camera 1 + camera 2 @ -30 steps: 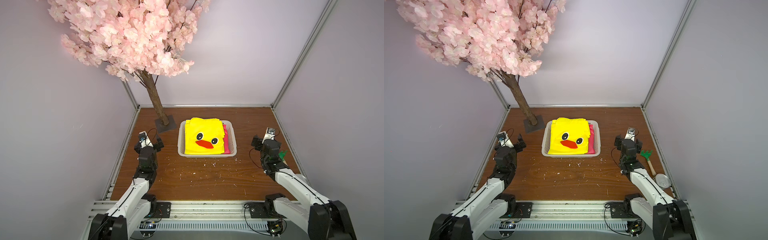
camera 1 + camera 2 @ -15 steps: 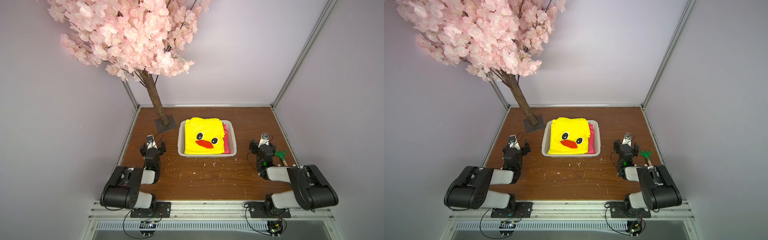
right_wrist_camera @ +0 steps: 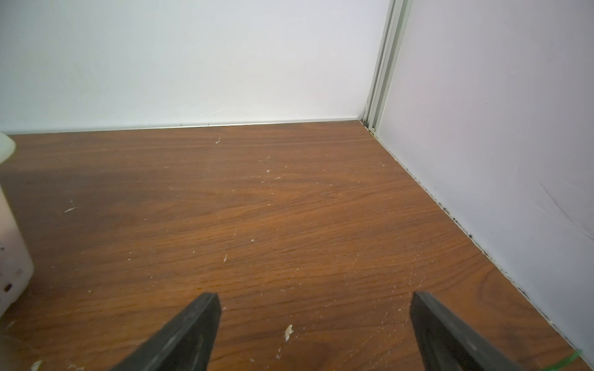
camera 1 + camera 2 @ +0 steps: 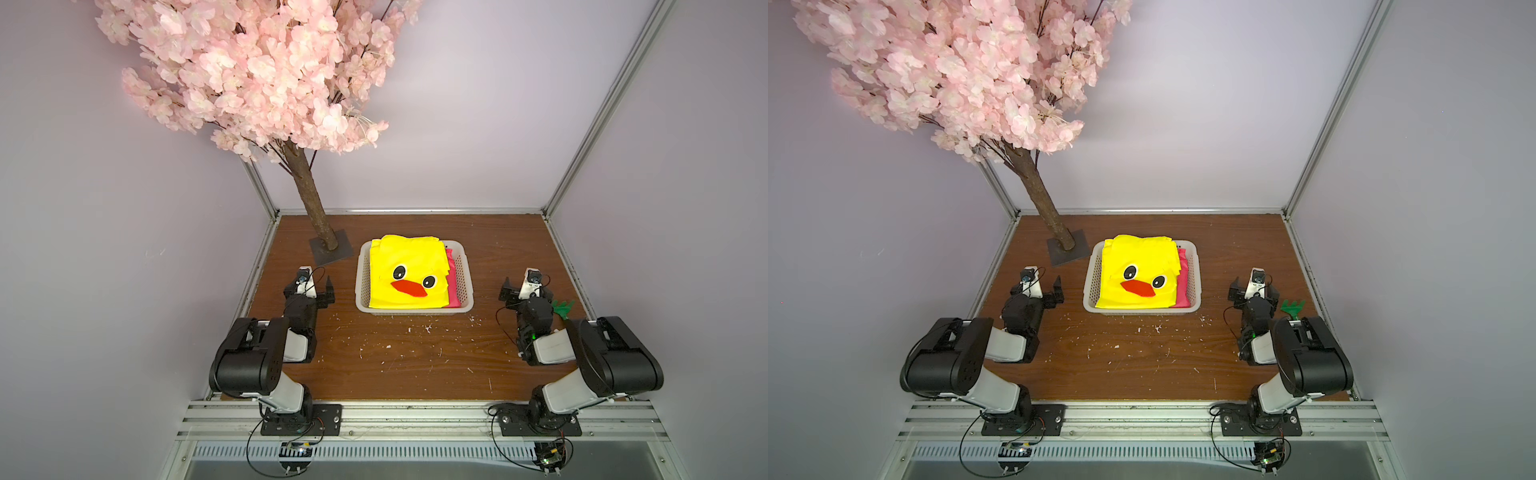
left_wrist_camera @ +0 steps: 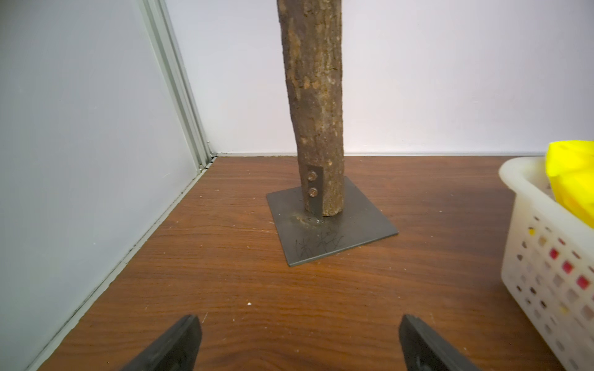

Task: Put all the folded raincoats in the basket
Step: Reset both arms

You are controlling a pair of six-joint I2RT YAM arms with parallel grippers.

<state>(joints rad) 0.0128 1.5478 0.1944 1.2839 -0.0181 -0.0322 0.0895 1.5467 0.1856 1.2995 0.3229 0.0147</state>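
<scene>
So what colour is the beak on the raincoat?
Orange-red beak on the yellow raincoat; clearest in a top view.

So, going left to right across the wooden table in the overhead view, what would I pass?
First the left arm's black fingers → white perforated plastic basket, holding the yellow duck-faced folded raincoat → then pink folded fabric → right arm's black fingers → green plastic toy rake.

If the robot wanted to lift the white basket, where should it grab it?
Probably by the flared rim of the basket on its two short sides. The left end effector comes from the left and the right end effector from the right. The rim sticks out like a lip and is bare there, while the yellow raincoat fills the middle and covers part of the far rim.
</scene>
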